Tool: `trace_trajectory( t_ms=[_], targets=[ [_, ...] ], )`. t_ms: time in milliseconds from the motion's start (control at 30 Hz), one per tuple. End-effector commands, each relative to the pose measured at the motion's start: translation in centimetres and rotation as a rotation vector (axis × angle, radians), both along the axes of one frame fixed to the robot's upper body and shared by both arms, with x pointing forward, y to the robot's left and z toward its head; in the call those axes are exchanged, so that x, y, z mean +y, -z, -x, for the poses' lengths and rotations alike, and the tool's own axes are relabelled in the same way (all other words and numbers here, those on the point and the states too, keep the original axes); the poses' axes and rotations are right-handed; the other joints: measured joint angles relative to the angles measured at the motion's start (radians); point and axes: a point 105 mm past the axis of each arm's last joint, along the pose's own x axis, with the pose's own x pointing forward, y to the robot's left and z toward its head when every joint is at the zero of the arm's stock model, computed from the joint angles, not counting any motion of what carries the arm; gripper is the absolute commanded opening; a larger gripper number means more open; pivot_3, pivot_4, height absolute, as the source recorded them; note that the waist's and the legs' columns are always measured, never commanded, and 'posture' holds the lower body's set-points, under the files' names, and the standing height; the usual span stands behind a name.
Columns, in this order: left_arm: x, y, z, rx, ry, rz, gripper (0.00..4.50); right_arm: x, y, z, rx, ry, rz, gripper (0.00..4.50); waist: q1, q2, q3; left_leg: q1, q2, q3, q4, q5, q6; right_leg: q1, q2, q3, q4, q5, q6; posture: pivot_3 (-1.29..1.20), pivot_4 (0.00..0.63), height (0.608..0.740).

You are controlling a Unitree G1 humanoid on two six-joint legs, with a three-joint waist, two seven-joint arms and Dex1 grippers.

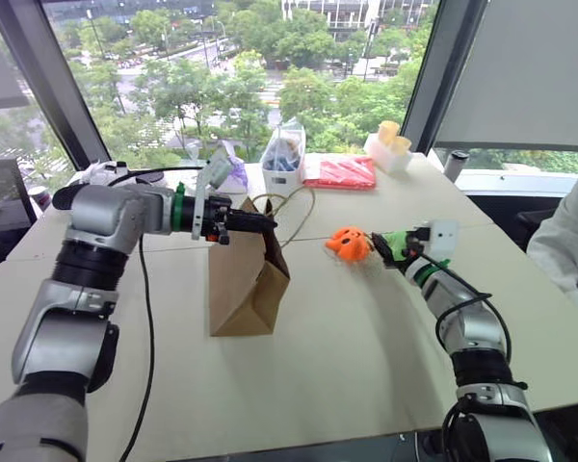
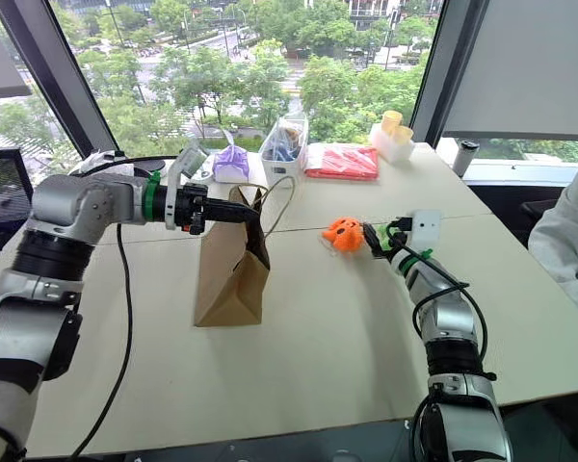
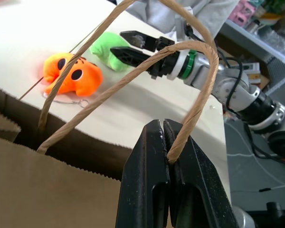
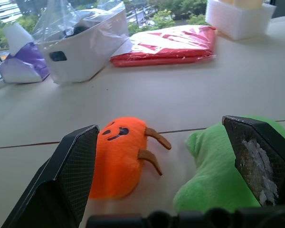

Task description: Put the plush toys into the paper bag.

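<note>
Above the table point(image 1: 299, 346), left claw point(image 3: 167, 142) pinching bag handle point(image 3: 199, 90), right claw point(image 4: 168, 156) open in front of orange and green toys point(image 4: 213, 175)

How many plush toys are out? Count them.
2: the orange toy and green toy lie side by side on the table, before the open right gripper. The bag may hide more.

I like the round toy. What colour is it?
Bright orange with dark markings: the round plush toy shows best in the right wrist view.

Office-like room, large white table point(image 1: 366, 318), high windows point(image 1: 250, 67) over treetops
</note>
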Motion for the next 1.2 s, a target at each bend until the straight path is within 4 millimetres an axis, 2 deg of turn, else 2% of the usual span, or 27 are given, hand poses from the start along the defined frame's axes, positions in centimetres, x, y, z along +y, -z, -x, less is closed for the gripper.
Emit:
trace_trajectory(
  t_ms=[33,233,500,667,767,833,900,1033,1133,1200],
  targets=[
    [0.2,-2.7,-0.3,-0.118,0.009,0.009,0.00,1.0,-1.5,0.4,-0.066,-0.043,0.043,4.49,-0.002,0.000,0.000,0.000,0.000,0.000,0.000,0.000,0.000,0.000,0.000,0.000,0.000,0.000,0.000,0.00,0.150,0.740],
    [0.5,-4.5,-1.2,-0.259,0.046,-0.040,0.00,1.2,-0.5,0.7,-0.040,-0.056,0.107,4.49,-0.001,0.000,0.000,0.000,0.000,0.000,0.000,0.000,0.000,0.000,0.000,0.000,0.000,0.000,0.000,0.00,0.150,0.740],
    [2.2,-3.3,-1.5,-0.390,0.223,-0.382,0.00,0.9,0.3,0.3,-0.008,-0.034,0.135,4.49,-0.001,0.000,0.000,0.000,0.000,0.001,-0.001,0.000,0.000,0.000,0.000,0.000,0.000,0.000,0.000,0.00,0.150,0.740],
    [0.5,-3.3,-2.5,-0.398,0.219,-0.324,0.00,2.5,0.4,-1.0,0.000,-0.069,0.130,4.49,-0.002,0.000,0.000,0.000,0.000,0.001,0.000,0.000,0.001,0.000,0.000,0.000,0.000,0.000,0.000,0.00,0.150,0.740],
    [-1.2,-2.5,-3.0,-0.411,0.215,-0.269,0.00,3.8,0.4,-2.4,0.010,-0.080,0.130,4.49,-0.004,0.000,0.000,0.000,0.000,0.001,0.001,0.000,0.001,0.001,0.000,-0.001,0.000,0.000,0.000,0.00,0.150,0.740],
    [-3.0,-2.1,-3.4,-0.406,0.192,-0.192,0.00,4.5,-0.2,-3.6,0.012,-0.071,0.118,4.49,-0.005,0.000,0.000,0.000,0.000,0.001,0.002,0.000,0.001,0.001,0.001,0.000,0.001,0.000,0.000,0.00,0.150,0.740],
    [-4.4,-1.2,-3.3,-0.390,0.199,-0.155,0.00,5.0,0.1,-4.5,0.056,-0.056,0.152,4.49,-0.009,0.000,0.000,0.000,0.000,0.001,0.002,0.000,0.001,0.000,0.000,0.000,0.001,0.000,0.001,0.00,0.150,0.740],
    [-4.3,-0.1,-3.1,-0.361,0.182,-0.142,0.00,4.7,1.4,-5.3,0.130,-0.016,0.212,4.49,-0.021,0.000,0.000,0.000,0.000,0.000,0.001,0.000,0.001,0.000,0.000,0.000,0.002,0.000,0.000,0.00,0.150,0.740],
    [-3.3,0.4,-2.6,-0.318,0.179,-0.133,0.00,4.8,2.3,-5.4,0.184,-0.026,0.176,4.49,-0.029,0.000,0.000,-0.001,0.000,0.000,0.000,0.000,0.001,-0.002,0.000,0.000,0.002,0.000,0.000,0.00,0.150,0.740],
    [-2.9,0.8,-2.3,-0.298,0.177,-0.133,0.00,4.4,3.5,-5.3,0.260,0.000,0.161,3.98,-0.031,0.000,0.000,0.000,0.000,0.000,-0.001,0.000,0.001,-0.002,0.000,0.000,0.002,0.000,0.000,0.00,0.150,0.740]
  ],
)
